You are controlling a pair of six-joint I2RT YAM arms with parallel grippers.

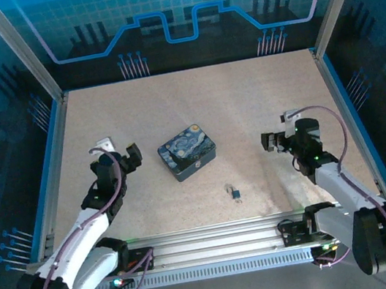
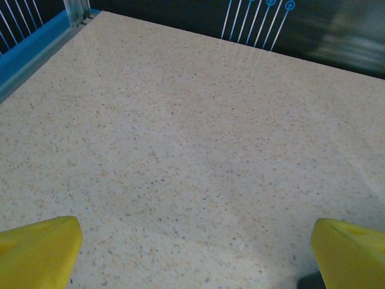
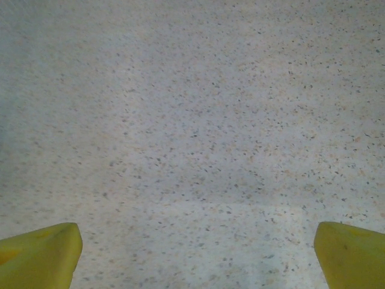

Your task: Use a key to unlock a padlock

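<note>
Dark-bluish padlock is lying by desk near edge, abt mid-width, sitting near-left of R gripper, which is hovering closer than L gripper, both claws gaping wide, empty; lock's axis unreadable.

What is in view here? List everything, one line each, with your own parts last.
padlock: one, dark bluish with a small silvery part, on the table nearer the arms than the box and apart from it.
box: one, blue-and-yellow starry print, lying flat near the table's middle.
table: one, speckled beige, under everything.
back wall: one, blue with line patterns, at the far edge of the table.
left pincer: one, yellow pads in the wrist view, open, over bare table to the left of the box.
right pincer: one, yellow pads in the wrist view, open, over bare table to the right of the box.
</note>
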